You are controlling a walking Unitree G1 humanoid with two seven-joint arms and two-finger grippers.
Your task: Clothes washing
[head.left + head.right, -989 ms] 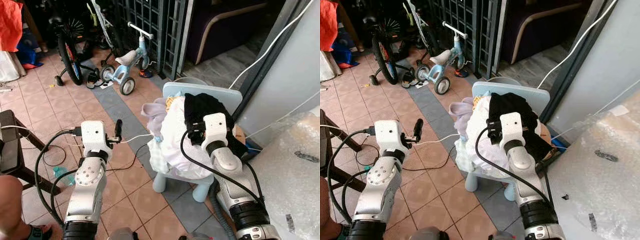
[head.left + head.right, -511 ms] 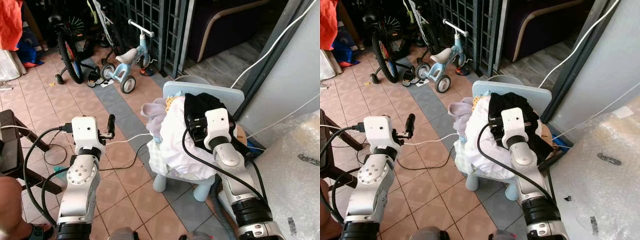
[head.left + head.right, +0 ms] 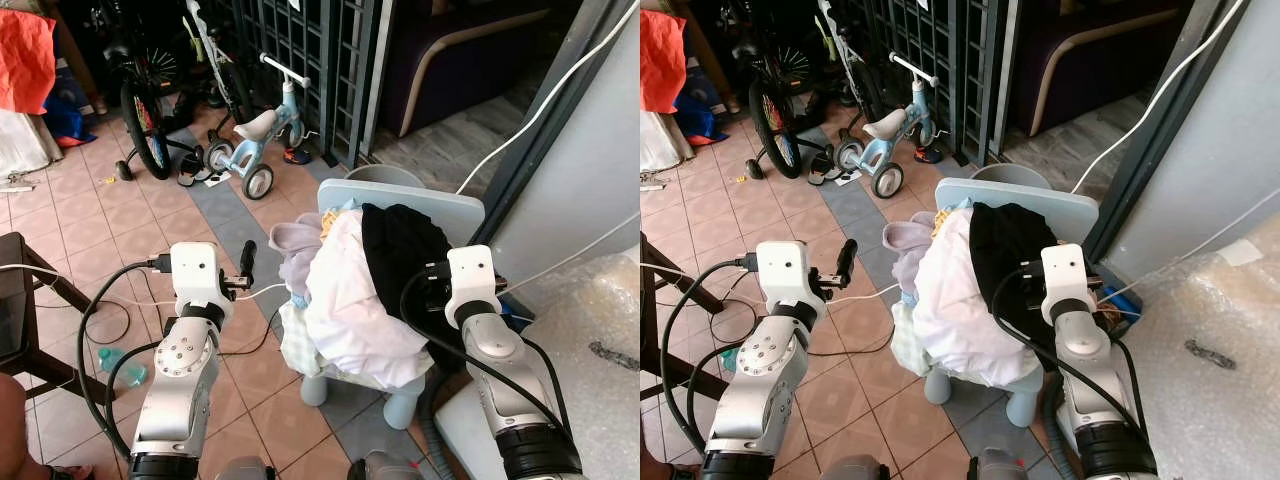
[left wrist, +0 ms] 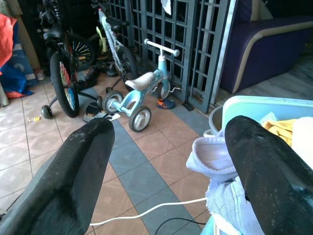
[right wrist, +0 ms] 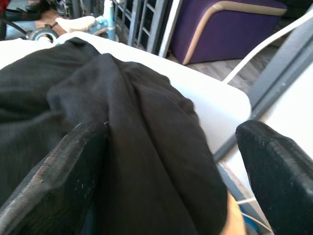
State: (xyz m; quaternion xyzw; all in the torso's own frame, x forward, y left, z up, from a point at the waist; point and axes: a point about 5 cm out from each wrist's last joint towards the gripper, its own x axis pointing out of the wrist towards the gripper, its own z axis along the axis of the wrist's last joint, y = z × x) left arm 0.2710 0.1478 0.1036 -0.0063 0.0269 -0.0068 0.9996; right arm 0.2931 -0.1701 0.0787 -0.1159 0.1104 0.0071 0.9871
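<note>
Left arm raised with forearm upright, left gripper [image 3: 246, 268] at chest height, its black fingers [image 4: 80, 169] spread wide apart and holding nothing, right arm bent forward, right gripper [image 5: 171, 161] level, fingers [image 5: 281, 171] likewise parted wide

A small light-blue balance bike with a white seat [image 3: 258, 140] stands on the terracotta floor tiles [image 3: 80, 235] in the upper middle, in front of a dark metal grille gate [image 3: 325, 60]. To its left leans a black bicycle with training wheels [image 3: 140, 110]. An orange cloth [image 3: 25, 55] hangs in the upper left corner. A purple sofa [image 4: 274, 44] sits behind the gate, upper right.
</note>
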